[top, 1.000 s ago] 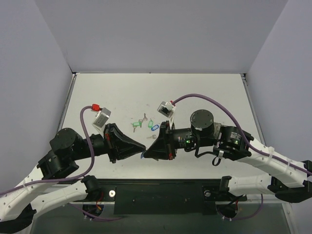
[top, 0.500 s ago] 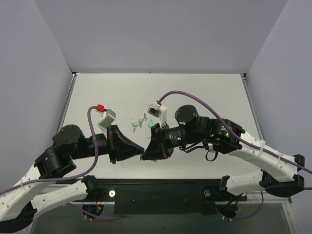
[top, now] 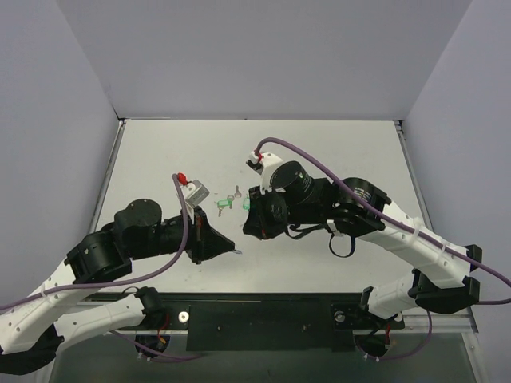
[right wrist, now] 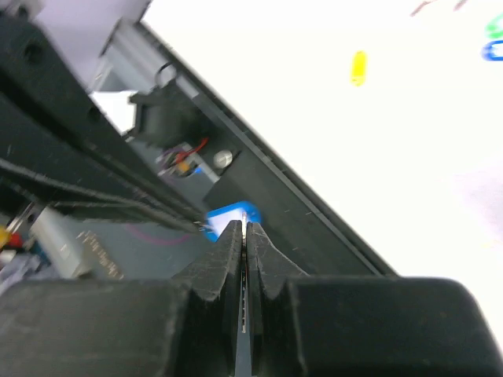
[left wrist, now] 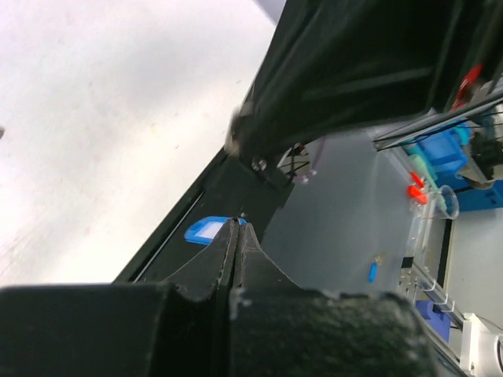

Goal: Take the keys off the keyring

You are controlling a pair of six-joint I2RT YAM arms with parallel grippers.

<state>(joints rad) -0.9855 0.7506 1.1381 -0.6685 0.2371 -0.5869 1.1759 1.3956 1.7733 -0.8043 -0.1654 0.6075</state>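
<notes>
right gripper (top: 249, 233) now steeper, farther back

The left arm reaches to the right, bent at the elbow. Its pincer (left wrist: 234, 225) is pinched tight. The right arm curls back to the left. Its pincer (right wrist: 244, 228) is pinched tight too. Both tips are near each other.

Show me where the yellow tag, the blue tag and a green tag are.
yellow tag (right wrist: 358, 67), right wrist view, its middle.
blue tag (left wrist: 206, 230), left wrist view, its white label.
green tag (top: 223, 207), top view, its middle.
</notes>
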